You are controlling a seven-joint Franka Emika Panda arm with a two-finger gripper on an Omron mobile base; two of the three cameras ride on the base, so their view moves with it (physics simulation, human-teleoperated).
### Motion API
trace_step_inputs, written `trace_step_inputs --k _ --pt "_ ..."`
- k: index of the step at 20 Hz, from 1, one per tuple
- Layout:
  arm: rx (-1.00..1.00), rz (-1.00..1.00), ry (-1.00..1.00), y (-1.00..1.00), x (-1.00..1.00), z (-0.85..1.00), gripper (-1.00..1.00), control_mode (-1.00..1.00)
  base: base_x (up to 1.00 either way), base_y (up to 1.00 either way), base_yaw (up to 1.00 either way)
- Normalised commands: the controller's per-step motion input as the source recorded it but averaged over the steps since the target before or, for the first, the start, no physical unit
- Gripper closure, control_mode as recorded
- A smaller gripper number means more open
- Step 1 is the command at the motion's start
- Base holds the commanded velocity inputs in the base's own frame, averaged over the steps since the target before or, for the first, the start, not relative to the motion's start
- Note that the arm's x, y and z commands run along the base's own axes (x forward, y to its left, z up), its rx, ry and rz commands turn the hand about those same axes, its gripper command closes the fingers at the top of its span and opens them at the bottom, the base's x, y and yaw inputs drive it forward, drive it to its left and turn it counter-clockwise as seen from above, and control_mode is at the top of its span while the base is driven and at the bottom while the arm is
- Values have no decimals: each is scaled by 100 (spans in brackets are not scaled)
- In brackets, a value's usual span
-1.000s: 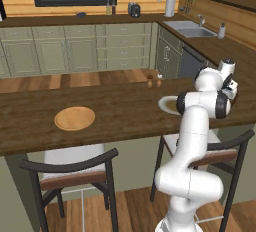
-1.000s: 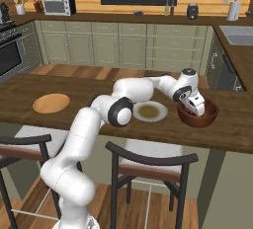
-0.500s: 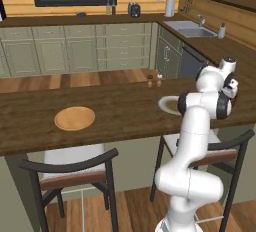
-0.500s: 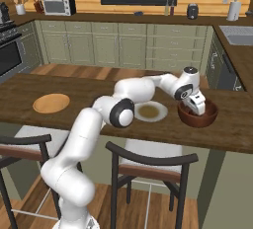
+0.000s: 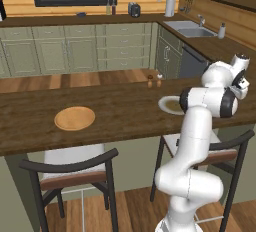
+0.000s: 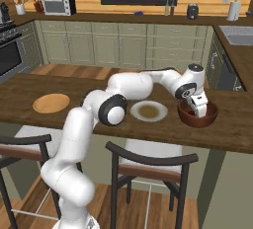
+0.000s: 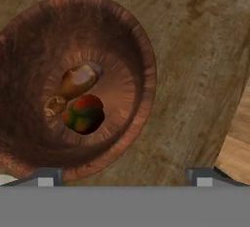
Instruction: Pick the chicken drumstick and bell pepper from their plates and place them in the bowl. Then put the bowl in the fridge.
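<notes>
Jaws spread wide, empty, above the bowl [image 7: 124, 35]; gripping its rim off-centre risks tipping out drumstick [image 7: 78, 80] and pepper [image 7: 84, 113]

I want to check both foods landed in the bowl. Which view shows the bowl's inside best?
The hand view: it looks down into the bowl, where the chicken drumstick and bell pepper lie together. The right base view shows the bowl side-on, partly behind the gripper. In the left base view the arm blocks it.
</notes>
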Motion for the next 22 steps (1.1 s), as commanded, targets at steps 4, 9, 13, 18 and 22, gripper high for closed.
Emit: trace_step_inputs --k 4,9,13,18,22 --pt "16 -37 -3 8 -45 11 -100 -100 0 0 0" --pt "11 -17 1 -8 13 -11 -100 -100 0 0 0" --pt "13 5 0 -23 16 -2 -100 -100 0 0 0" --pt "16 3 0 -25 1 -5 -100 -100 0 0 0" --pt "6 0 -1 -12 16 -14 -100 -100 0 0 0"
